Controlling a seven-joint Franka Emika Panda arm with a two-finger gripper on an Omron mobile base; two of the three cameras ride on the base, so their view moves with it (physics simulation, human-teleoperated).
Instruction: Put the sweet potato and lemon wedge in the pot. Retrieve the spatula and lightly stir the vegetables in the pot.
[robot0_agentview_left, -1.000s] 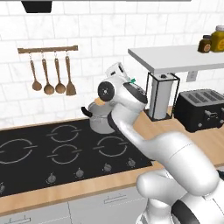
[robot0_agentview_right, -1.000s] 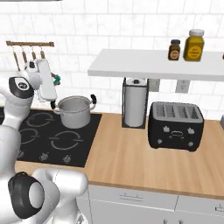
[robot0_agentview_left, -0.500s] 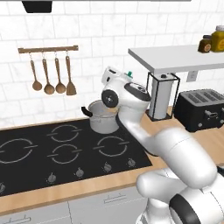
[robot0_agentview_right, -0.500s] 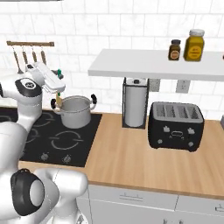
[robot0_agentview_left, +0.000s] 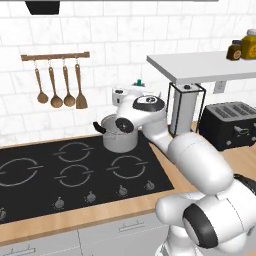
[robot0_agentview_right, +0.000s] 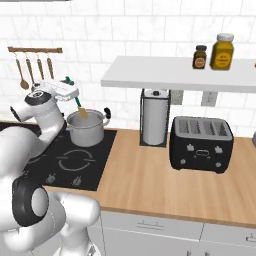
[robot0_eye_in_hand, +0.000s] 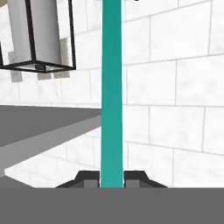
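Gripper (robot0_eye_in_hand: 112, 180) is clamped on the teal handle of the spatula (robot0_eye_in_hand: 111, 87); in the hand view the handle runs straight up from between the two dark fingertips (robot0_eye_in_hand: 135, 177), one each side and touching it. Behind it in that view: white tiled wall, grey shelf underside, black-framed paper towel holder (robot0_eye_in_hand: 37, 35).

Right base view: gripper (robot0_agentview_right: 71, 93) sits just above and left of the pot (robot0_agentview_right: 87, 128), hand roughly level. Spatula (robot0_agentview_right: 80, 107) slants down from the hand, teal handle up, tan blade down inside the pot opening. Can't tell if the blade touches anything in the pot; contents not visible.

Left base view: pot (robot0_agentview_left: 117, 137) sits on the back right burner of the black cooktop (robot0_agentview_left: 45, 172), against the tiled wall. Silver, straight sides, black loop handle showing on its left. The arm's wrist is right over the pot and hides most of the rim. A bit of teal spatula (robot0_agentview_left: 138, 82) pokes up above the hand.

Relative to the pot: paper towel holder (robot0_agentview_right: 154, 117) just to the right on the wood counter (robot0_agentview_right: 165, 180); black toaster (robot0_agentview_right: 201, 144) further right, beyond the holder. White shelf (robot0_agentview_right: 180, 74) above those, with two jars (robot0_agentview_right: 222, 51) on it. Rail of wooden utensils (robot0_agentview_left: 57, 87) on the wall to the left of the pot, well apart from it.
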